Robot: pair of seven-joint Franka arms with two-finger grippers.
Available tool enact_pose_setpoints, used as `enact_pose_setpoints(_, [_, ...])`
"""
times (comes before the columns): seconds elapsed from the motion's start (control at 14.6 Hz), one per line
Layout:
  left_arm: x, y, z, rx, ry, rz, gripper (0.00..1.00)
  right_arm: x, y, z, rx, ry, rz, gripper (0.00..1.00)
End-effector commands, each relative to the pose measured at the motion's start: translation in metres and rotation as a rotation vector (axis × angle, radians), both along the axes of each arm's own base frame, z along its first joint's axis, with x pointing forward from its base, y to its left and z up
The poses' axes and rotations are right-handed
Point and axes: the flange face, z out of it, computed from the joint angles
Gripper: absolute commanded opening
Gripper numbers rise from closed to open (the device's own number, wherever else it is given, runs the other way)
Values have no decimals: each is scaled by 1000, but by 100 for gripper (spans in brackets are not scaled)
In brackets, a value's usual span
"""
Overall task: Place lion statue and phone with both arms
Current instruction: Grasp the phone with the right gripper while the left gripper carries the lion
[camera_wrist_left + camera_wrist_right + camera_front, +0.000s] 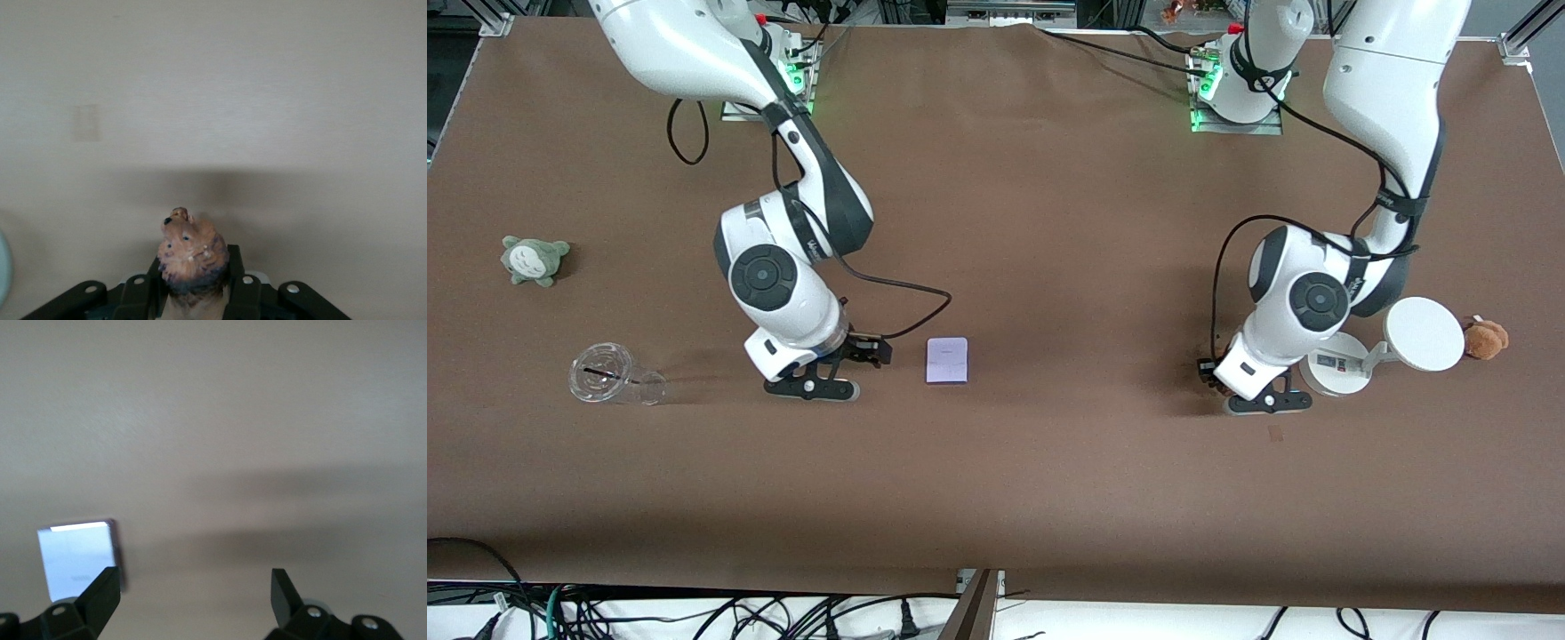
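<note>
The lion statue (192, 257), reddish-brown with a darker mane, sits head-out between the fingers of my left gripper (195, 288), which is shut on it. In the front view the left gripper (1267, 402) is low over the table beside the white stand. The phone (947, 360), a flat pale lavender rectangle, lies on the table. My right gripper (811, 388) is open and empty, well above the table beside the phone, toward the right arm's end. In the right wrist view the phone (77, 560) lies just outside one finger of the open right gripper (195, 587).
A white round-based stand with a disc (1383, 348) is close to the left gripper, with a tan plush (1485, 339) beside it. A clear plastic cup (615, 378) lies on its side near the right gripper. A grey-green plush (534, 260) sits toward the right arm's end.
</note>
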Motion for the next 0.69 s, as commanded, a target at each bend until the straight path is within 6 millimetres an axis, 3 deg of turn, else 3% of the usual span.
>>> enact_pose_setpoints(0.0, [-8,26,6,12,-1,-48,0,3,42,-15,25,-35,-57,100])
enact_pose_setpoints(0.27, [-7,41,3,15,4,-53,0,3,83,-42,30,-56,-95,100])
enact_pose_setpoints(0.48, [-6,40,-4,17,-11,-76,0,-3,102,-68,48,-101,-107,100])
enact_pose_setpoints(0.62, [-5,53,-8,24,-11,-85,0,-11,118,-88,44,-132,-60,100])
